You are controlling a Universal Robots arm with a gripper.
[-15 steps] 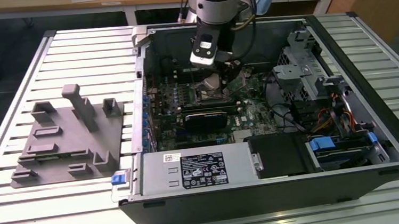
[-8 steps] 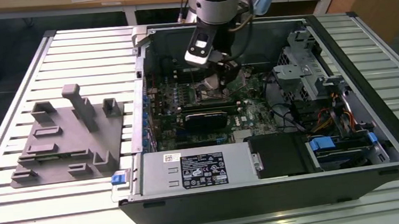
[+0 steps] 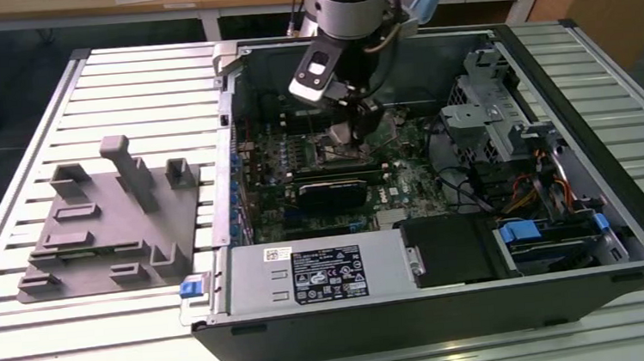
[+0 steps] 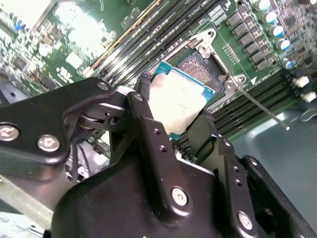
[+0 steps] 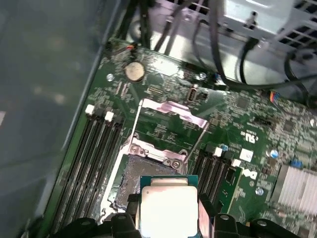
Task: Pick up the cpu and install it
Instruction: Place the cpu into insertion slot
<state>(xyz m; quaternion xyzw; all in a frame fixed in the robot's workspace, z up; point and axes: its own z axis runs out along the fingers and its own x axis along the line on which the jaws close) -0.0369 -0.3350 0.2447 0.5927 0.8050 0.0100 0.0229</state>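
- cpu (image 4: 179, 101): flat square chip. Its top is a pale silvery-grey metal plate, smooth and matte, with rounded corners. A thin blue-green board edge shows around the plate in both wrist views.
- claw (image 4: 173, 101): black metal, with matte linkage arms joined by silver screw heads. Its two fingers (image 4: 143, 87) are closed on opposite edges of the cpu, which sits flat between their tips with its metal top facing the wrist.
- socket (image 5: 130, 181): an open square recess with a dark, fine-grained pin field, directly beyond the claw tips. The held cpu overlaps one side of it. Whether the two touch cannot be told.
- load plate (image 5: 171, 111): a bright sheet-metal frame, swung up past the socket on the far side from the claw.
- lever (image 4: 257, 106): a thin steel rod beside the socket.
- memory slots (image 5: 94, 163): long, black and ribbed, flanking the socket on the green motherboard (image 5: 247, 114).
- computer case (image 3: 600, 210): a black open box on a slatted metal table (image 3: 22, 170). In the exterior view the claw reaches down inside it.
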